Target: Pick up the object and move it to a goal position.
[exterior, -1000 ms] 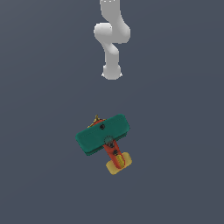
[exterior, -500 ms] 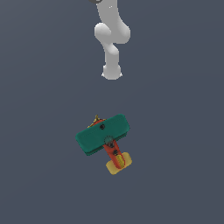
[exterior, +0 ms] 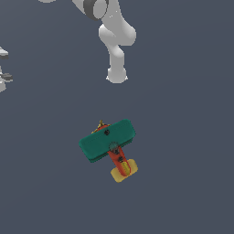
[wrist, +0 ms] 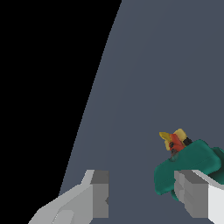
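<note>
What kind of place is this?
Likely a computer simulation, not a real room: a plain, flat grey floor, a smooth white robot arm, and a blocky toy biplane with teal wings, red body and yellow tail.

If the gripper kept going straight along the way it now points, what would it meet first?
Probably the bare floor. In the wrist view the open gripper frames empty grey surface; the toy biplane lies off to one side, partly behind one finger. That finger might graze the wing, though depth is unclear.
</note>
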Motion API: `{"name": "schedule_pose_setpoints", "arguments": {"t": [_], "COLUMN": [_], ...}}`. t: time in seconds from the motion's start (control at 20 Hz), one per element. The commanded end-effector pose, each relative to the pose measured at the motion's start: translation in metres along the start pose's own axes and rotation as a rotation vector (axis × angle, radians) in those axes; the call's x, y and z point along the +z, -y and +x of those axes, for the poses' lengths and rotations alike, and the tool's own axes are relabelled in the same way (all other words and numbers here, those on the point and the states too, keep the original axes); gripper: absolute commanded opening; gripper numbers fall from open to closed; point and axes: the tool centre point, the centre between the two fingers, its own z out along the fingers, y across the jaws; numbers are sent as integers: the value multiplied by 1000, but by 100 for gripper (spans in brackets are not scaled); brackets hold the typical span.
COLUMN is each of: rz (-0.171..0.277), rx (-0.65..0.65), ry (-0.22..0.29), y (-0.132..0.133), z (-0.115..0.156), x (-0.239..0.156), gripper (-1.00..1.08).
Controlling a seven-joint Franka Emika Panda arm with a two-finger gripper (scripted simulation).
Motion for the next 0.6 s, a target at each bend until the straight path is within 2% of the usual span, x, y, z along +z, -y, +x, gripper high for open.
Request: {"name": "schedule_pose_setpoints", "arguments": {"t": [0.0,0.55], "rz": [17,66], "rx": [28,154], "ry": [17,107], "y": [-22,-119], "z": [0,-16], "x": [14,86], "gripper": [28,28]}}
